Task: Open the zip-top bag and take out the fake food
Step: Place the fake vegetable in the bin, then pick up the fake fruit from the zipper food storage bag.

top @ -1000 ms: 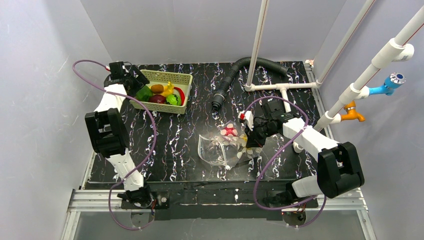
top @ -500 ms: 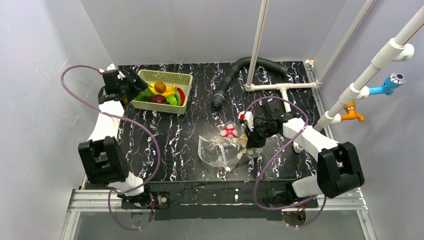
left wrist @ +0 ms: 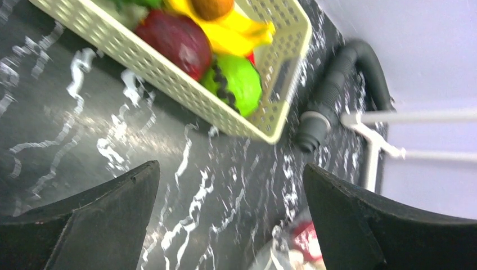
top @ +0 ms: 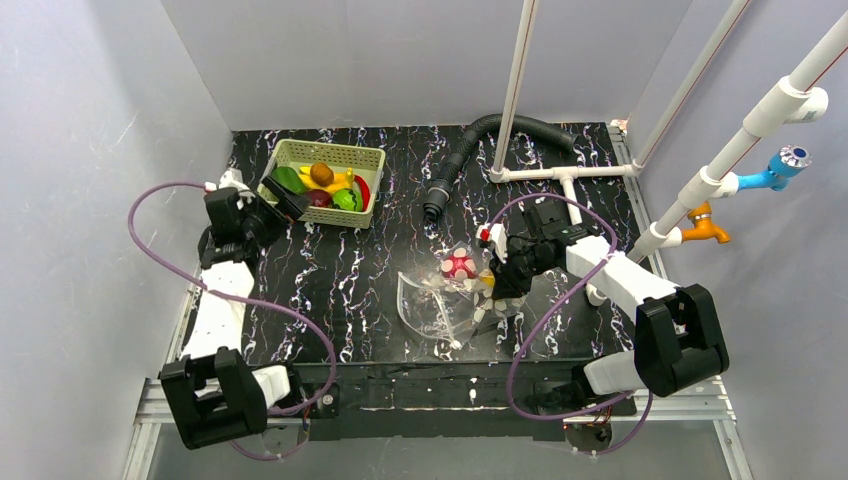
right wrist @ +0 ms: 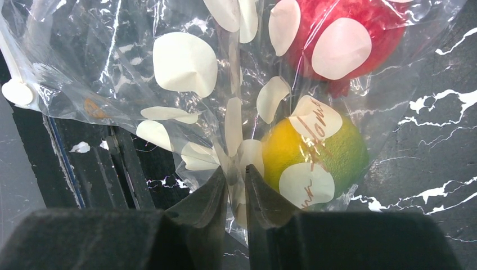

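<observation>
- The bag (top: pixel 432 302) is seen on the desk (top: pixel 340 290), right of the middle and toward the near edge. It lies slack, and its left-hand rim looks to be gaping.
- Two pieces of toy food are made out inside it: a red piece (right wrist: pixel 349 28) and a yellow-green piece (right wrist: pixel 332 152), both bunched at the bag's right-hand end under the white spots.
- The right pincer (right wrist: pixel 236 180) is brought low over that same end. Its jaws are just opening, and a fold of the spotted film lies loose between them, just beside the yellow-green piece.
- The pincer is judged to be letting go of the bag's closed end. The film is no longer gripped, nor is any of the toy food.
- The left pincer (top: pixel 283 203) is held at the near left corner of the basket (top: pixel 330 148), in the desk's far left corner. Its jaws are spread as wide as they go, and nothing is carried between them.
- Inside the basket a banana (left wrist: pixel 236 28) and a green piece (left wrist: pixel 242 81) are spotted among other pieces. The job is judged to be mostly done, with two pieces left in the bag.
- Slippery film is to be expected, so a slip from any new pinch is the risk to watch.
</observation>
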Controlling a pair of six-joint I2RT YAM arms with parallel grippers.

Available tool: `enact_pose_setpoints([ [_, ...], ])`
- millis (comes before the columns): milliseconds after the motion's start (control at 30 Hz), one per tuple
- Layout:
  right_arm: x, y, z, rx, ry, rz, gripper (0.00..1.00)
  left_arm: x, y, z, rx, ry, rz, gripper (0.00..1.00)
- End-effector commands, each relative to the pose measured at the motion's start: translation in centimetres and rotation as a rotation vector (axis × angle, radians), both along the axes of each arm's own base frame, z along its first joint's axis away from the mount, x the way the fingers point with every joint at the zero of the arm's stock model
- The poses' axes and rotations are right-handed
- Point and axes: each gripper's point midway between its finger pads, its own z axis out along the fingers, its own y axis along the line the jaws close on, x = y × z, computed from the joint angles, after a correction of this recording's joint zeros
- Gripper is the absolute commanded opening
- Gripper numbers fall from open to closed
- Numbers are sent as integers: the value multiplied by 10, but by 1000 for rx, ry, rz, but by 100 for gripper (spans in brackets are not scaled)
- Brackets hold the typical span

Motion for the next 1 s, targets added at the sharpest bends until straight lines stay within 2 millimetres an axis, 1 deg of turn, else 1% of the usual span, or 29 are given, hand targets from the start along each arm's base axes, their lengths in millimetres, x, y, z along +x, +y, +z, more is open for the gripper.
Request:
enact_pose_setpoints([
  [0,4,3,16,39,-55,20,26,-34,-47,11,-143,-43,-207,98],
  [67,4,3,18,44,-68,22,29,-52,-61,8,-166,-35,-259,98],
  [100,4,3,18,47,-72,22,30,-63,-69,1,-176,-18,-285,98],
  [133,4,3,19,49,-78,23,31,-73,-76,-1,-178,-11,-307,98],
  [267,5,4,22,57,-99,24,34,-112,-108,-26,-153,40,-382,98],
  [333,5,3,23,60,-104,23,34,-126,-119,-35,-142,55,-404,98],
  [467,5,3,27,74,-123,22,36,-143,-131,-45,-180,80,-421,98],
  [633,4,3,35,101,-147,24,37,-159,-149,-50,-168,107,-499,98],
  [967,3,1,45,141,-173,22,39,-178,-174,-67,-141,151,-579,98],
])
